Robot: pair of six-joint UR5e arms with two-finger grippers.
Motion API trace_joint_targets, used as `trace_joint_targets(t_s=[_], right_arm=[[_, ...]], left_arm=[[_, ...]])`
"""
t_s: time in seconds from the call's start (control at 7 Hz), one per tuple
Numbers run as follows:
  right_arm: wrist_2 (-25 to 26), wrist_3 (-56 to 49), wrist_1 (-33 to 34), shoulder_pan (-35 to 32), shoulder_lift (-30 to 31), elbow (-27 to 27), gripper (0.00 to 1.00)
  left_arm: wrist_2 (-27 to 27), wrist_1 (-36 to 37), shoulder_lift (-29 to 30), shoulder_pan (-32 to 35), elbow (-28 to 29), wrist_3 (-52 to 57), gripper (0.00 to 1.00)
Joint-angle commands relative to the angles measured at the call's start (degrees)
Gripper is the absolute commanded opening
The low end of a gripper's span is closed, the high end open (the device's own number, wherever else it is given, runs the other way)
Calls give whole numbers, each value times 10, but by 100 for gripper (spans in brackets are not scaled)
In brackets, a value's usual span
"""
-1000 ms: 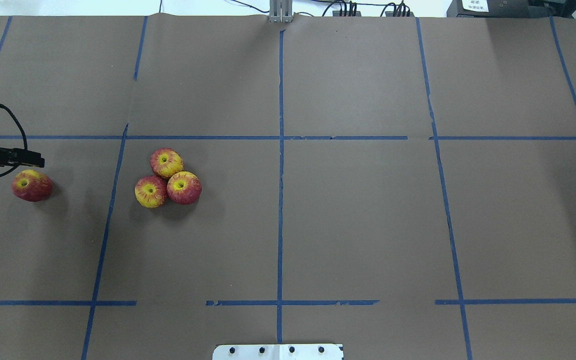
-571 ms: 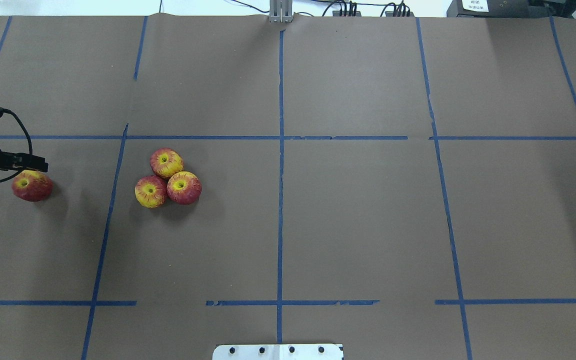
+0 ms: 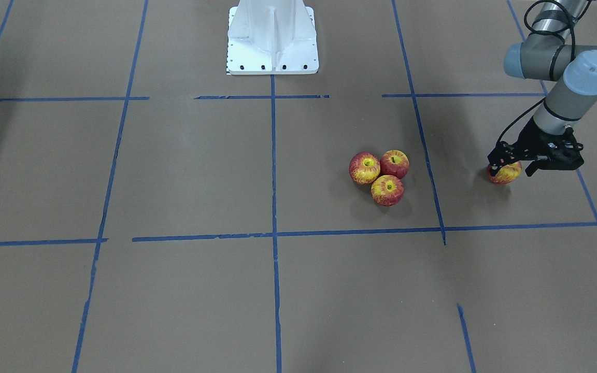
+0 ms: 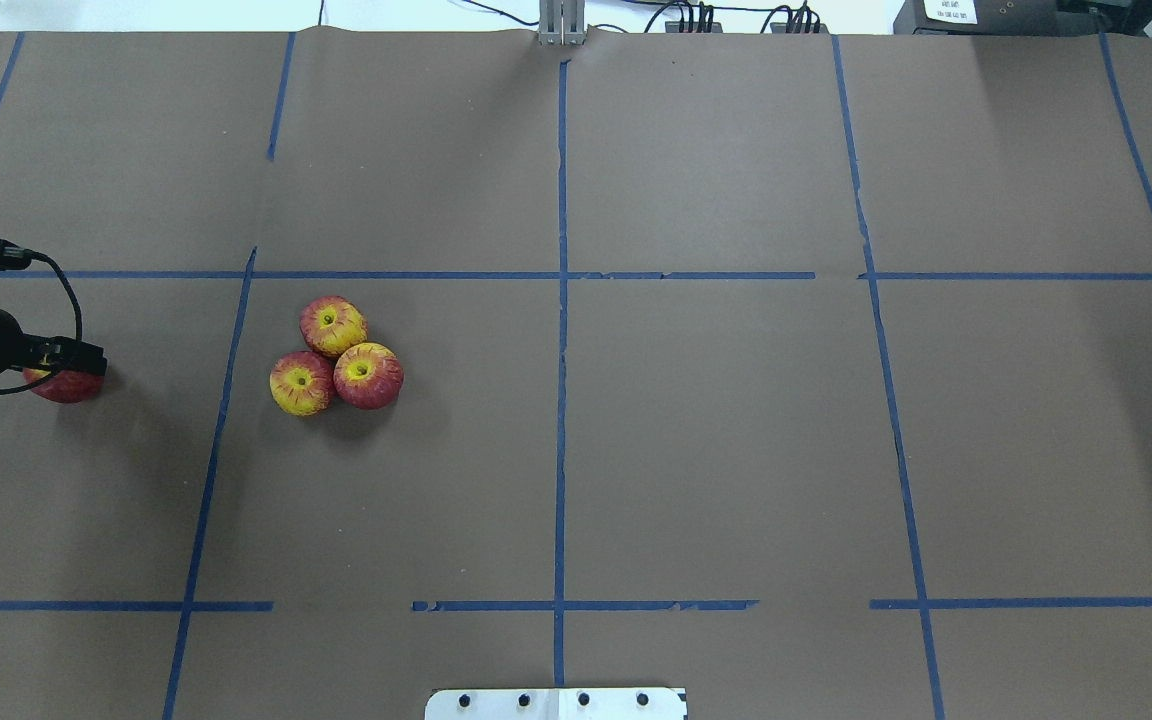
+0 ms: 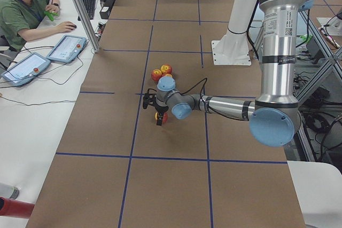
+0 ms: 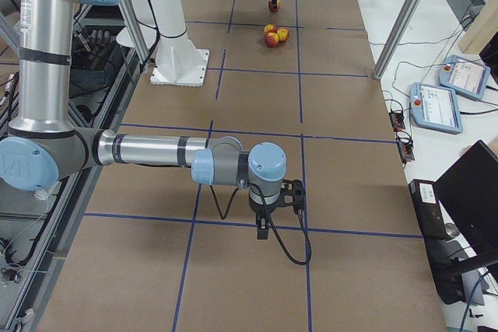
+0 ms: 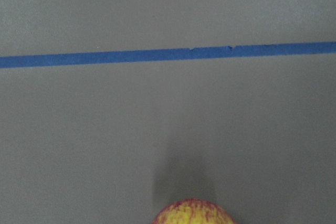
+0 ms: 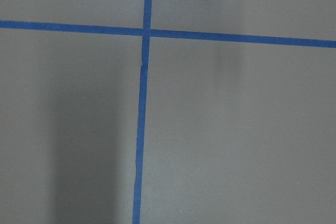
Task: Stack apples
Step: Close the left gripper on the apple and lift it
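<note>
The left pincer (image 3: 512, 170), spread wide, hangs straight over the lone apple (image 3: 505, 174) on the table (image 4: 736, 450) (the other three (image 4: 338, 348) cluster well apart at its 3 o'clock, seen overhead).

The left gripper (image 3: 510, 169) is hanging over one apple (image 4: 67, 387), a finger on each side. A wide strip of table (image 4: 151, 450) is lying between it and three apples (image 4: 346, 368), which are touching and leaving that spot clear.
</note>
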State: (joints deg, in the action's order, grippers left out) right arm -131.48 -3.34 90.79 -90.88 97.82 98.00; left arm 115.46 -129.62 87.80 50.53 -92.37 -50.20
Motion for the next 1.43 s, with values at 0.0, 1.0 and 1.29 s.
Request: trace_joint_targets(t_s=[0.0,1.0,1.29], right_arm=[[0,0,0,0,0,0,100],[0,0,0,0,0,0,100],[0,0,0,0,0,0,100]], left_arm=[[3,1,-1,-3,3,-1,100],[94,77,0,6,-68,3,12],[89,241,63,19,-153,-24,15]])
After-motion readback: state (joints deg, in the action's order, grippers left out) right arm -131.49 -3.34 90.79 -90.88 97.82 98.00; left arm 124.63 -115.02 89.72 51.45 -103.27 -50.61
